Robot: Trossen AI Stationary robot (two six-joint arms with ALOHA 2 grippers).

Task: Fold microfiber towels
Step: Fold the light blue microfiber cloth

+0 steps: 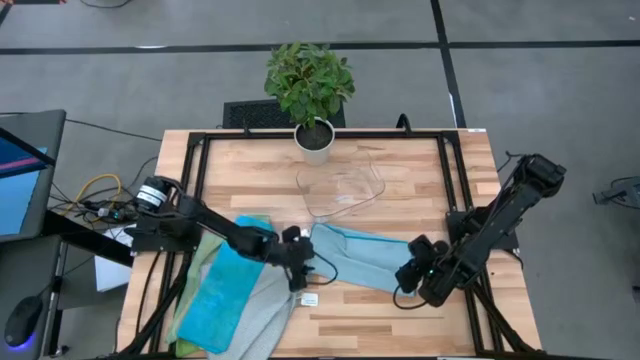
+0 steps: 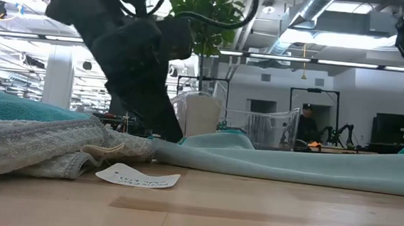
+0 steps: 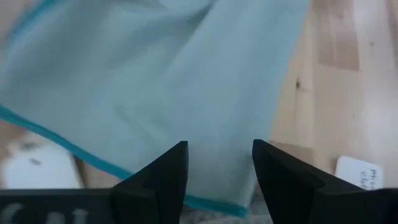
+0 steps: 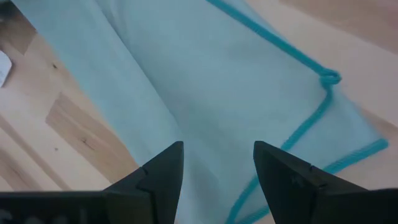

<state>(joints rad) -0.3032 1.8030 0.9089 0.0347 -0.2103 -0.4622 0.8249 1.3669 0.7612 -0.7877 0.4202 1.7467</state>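
Observation:
A light blue towel with teal edging (image 1: 355, 255) lies spread flat on the table's middle. My left gripper (image 3: 219, 149) is open and slants down over the towel's left edge (image 2: 178, 141). My right gripper (image 4: 217, 149) is open and hangs above the towel's right corner (image 4: 329, 78), clear of it. At the table's near left lies a pile of towels: a bright blue one (image 1: 225, 295) on top, a grey one (image 1: 265, 312) beside it, and a green one (image 1: 205, 255) showing at the far side. My left gripper stands with its open fingers slanting down at the light towel's left edge. Whether a fingertip touches the cloth I cannot tell.
A clear plastic tray (image 1: 345, 190) stands just beyond the towel, and a potted plant (image 1: 312, 95) stands at the far edge. A white label (image 2: 138, 176) lies on the wood near the grey towel. Bare wood shows along the near edge (image 1: 400, 320).

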